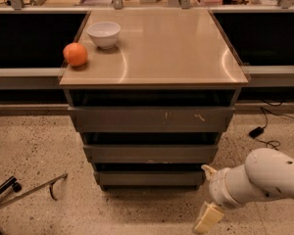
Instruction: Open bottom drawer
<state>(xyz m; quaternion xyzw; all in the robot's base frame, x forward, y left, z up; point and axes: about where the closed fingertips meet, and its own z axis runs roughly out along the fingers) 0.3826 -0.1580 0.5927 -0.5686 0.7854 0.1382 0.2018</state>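
Observation:
The bottom drawer (149, 178) is the lowest of three grey metal drawers in the cabinet; its plain front sits flush and shut. The middle drawer front (149, 153) and the wide top front (152, 119) with pale scratches are above it, also shut. My gripper (207, 194) is on the white arm (264, 177) at the lower right. It sits just right of the bottom drawer's right end, low above the floor. Its two cream fingers (208, 217) stand apart, open and empty.
An orange (75, 54) and a white bowl (104, 34) sit on the tan cabinet top (176, 48). A black cable and plug (257, 131) lie on the speckled floor at the right. A dark metal rod (29, 190) lies at the lower left.

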